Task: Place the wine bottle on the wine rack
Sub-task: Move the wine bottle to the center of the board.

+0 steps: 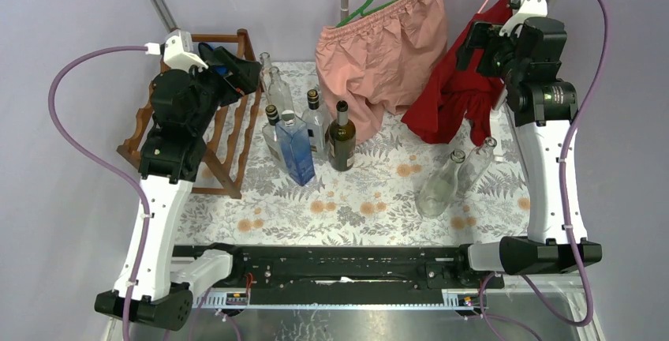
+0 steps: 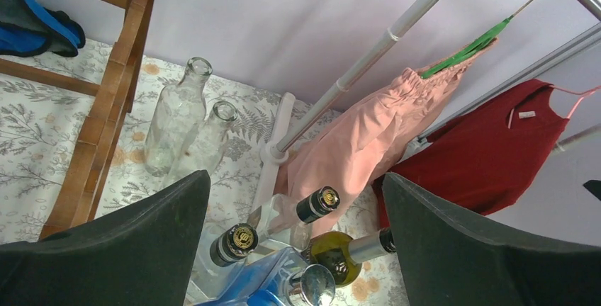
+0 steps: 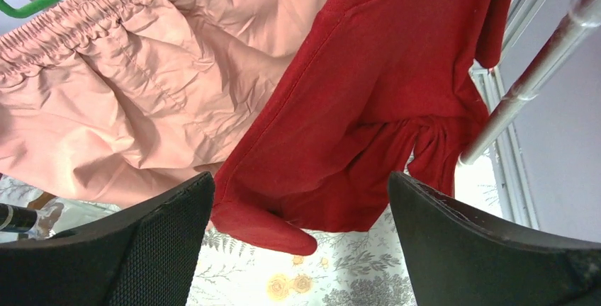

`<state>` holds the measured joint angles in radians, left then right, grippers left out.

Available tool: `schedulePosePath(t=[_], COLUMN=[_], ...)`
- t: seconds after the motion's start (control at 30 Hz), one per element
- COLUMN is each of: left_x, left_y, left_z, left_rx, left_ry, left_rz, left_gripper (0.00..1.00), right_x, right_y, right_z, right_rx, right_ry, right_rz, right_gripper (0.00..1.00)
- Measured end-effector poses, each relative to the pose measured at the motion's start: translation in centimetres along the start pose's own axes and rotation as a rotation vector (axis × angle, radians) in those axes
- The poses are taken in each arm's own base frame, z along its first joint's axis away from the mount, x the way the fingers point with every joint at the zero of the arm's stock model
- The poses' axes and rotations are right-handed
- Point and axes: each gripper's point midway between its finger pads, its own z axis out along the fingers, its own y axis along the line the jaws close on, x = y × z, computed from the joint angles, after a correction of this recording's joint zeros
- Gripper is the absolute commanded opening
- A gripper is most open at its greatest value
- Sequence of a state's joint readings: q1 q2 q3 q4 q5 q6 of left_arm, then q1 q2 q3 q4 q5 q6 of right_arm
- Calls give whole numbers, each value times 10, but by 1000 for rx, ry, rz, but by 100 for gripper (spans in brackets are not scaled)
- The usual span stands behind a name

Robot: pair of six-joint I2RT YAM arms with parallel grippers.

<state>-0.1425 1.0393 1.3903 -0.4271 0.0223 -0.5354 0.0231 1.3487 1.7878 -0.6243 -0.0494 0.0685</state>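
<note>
The wine bottle (image 1: 341, 137), dark green with a black-capped neck, stands upright mid-table among other bottles; the left wrist view shows it from above (image 2: 339, 256). The reddish-brown wooden wine rack (image 1: 233, 148) stands at the table's left, and one of its side rails shows in the left wrist view (image 2: 106, 122). My left gripper (image 1: 246, 76) hovers over the rack's back right corner, left of the bottle group, open and empty (image 2: 296, 178). My right gripper (image 1: 475, 49) hangs high at the back right, open and empty (image 3: 301, 178), facing a red shirt (image 3: 375, 100).
A blue bottle (image 1: 297, 153), two black-capped clear bottles (image 1: 315, 120) and a tall clear bottle (image 1: 274, 84) crowd around the wine bottle. Two clear bottles (image 1: 442, 187) stand at the right. Pink shorts (image 1: 379, 49) and the red shirt (image 1: 457, 92) hang from a rail behind.
</note>
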Motion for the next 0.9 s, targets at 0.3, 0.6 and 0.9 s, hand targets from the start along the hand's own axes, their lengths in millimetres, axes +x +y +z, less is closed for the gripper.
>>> schedulePosePath(t=[0.3, 0.6, 0.9], left_x=[1, 28, 61], left_y=[-9, -30, -36], left_z=[-2, 9, 24], left_rx=[47, 232, 294], left_ry=[17, 63, 168], left_rz=[-48, -138, -198], left_gripper=[99, 99, 96], right_x=[6, 43, 56], right_y=[8, 53, 98], right_z=[4, 3, -20], right_rx=[-49, -389, -773], right_ry=[26, 75, 86], right_rz=[42, -133, -321], right_gripper=[100, 100, 100])
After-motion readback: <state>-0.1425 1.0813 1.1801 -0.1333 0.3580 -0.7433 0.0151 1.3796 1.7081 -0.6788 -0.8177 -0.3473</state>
